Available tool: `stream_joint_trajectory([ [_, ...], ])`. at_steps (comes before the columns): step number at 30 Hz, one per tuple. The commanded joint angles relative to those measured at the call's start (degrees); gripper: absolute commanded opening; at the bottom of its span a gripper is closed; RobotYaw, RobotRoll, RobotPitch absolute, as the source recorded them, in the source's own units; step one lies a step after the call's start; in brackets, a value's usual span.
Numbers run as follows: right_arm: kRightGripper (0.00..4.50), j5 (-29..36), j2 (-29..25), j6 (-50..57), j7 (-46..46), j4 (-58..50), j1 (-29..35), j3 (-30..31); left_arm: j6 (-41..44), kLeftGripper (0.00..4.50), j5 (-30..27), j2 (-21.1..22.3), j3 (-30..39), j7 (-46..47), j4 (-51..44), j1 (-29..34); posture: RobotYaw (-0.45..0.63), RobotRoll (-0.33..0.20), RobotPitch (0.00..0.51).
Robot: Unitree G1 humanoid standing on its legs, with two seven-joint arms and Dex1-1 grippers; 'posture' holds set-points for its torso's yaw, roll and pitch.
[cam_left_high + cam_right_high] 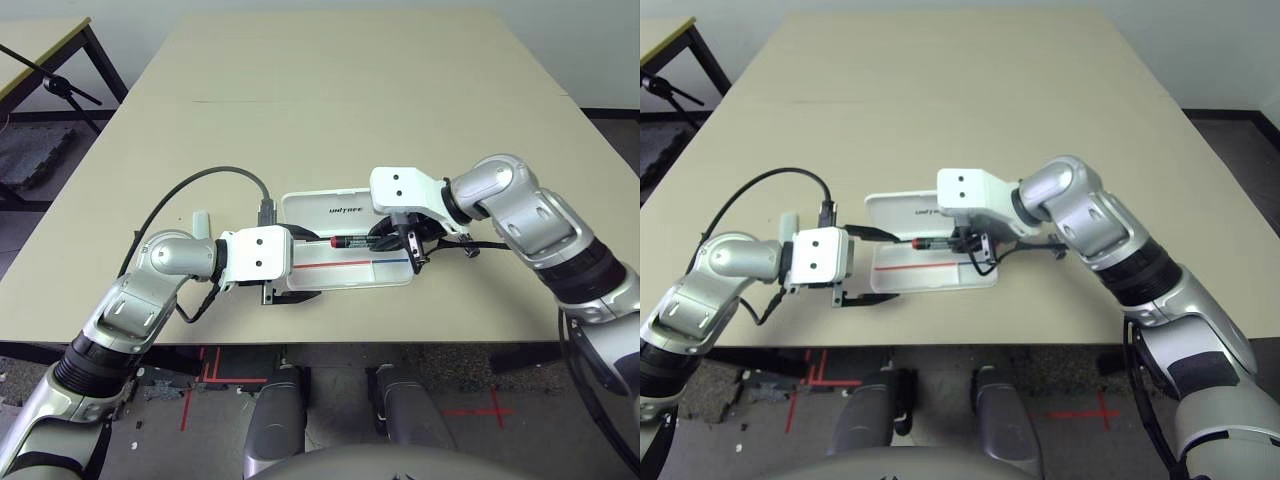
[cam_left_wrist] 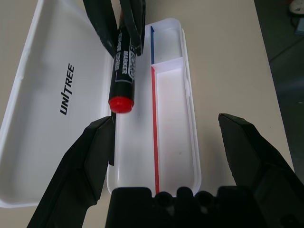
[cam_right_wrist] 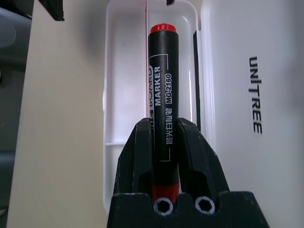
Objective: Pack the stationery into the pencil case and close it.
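The step in hand is putting the marker into the case. The right tool is clenched on the marker's barrel and holds it lengthwise over the open tray, near the hinge side, at the centre of the head frame. The left tool is released, its fingers spread either side of the tray's near end as if to steady it; whether they touch the case I cannot tell.

The next move, as I judge it, calls for lowering the marker until it lies flat in the long compartment, in line with the red stripe, then letting go without knocking the lid.

The marker is black-bodied with white lettering and a red end. The case is white, lid laid back flat on the worktop with "UNITREE" on it. A small green-and-white stick lies at left of centre, just beyond the left arm.
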Motion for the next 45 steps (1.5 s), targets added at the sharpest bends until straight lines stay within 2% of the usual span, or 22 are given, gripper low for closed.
stream_joint_trajectory([
  [1,0.51,-1.1,1.1,-2.3,-0.8,1.6,-0.3,1.6,0.5,4.50,0.7,0.6,-0.5,0.4,-1.1,0.6,0.10,0.000,0.124],
  [7,0.51,-2.4,2.8,-7.5,-2.1,4.5,0.2,2.1,0.6,4.50,0.7,1.0,-0.3,0.7,-1.4,0.9,0.11,0.000,0.123],
  [13,2.70,-2.1,2.5,-9.3,-1.7,5.4,0.2,0.9,0.3,4.50,0.8,1.0,-0.4,0.7,-1.0,0.8,0.10,0.000,0.122],
  [18,4.47,4.6,-0.2,-9.7,2.3,1.6,3.1,-4.2,0.5,4.50,1.0,0.9,-0.4,0.7,-0.8,0.9,0.10,0.000,0.123],
  [22,4.47,12.5,-5.7,-8.0,6.6,-2.1,6.4,-11.7,0.8,4.50,0.9,1.4,0.3,0.8,-1.1,1.6,0.11,0.000,0.124],
  [27,4.47,18.3,-13.1,-8.6,9.2,-1.0,11.7,-19.9,0.0,4.50,1.2,1.7,0.7,1.0,-0.8,2.6,0.11,0.000,0.123],
  [32,4.47,23.8,-16.0,-6.0,8.9,-1.6,16.1,-25.9,-0.5,4.50,1.2,2.2,1.2,1.2,-0.4,3.3,0.10,0.000,0.123],
  [39,4.47,25.5,-15.9,-5.5,6.7,-3.9,18.4,-26.0,-0.9,4.50,0.8,2.7,1.8,1.2,0.2,3.9,0.08,0.000,0.124],
  [45,4.47,24.7,-14.9,-6.7,5.8,-3.3,18.4,-24.6,8.7,4.50,-0.3,3.4,6.8,6.3,-4.1,6.1,0.09,0.000,0.129],
])
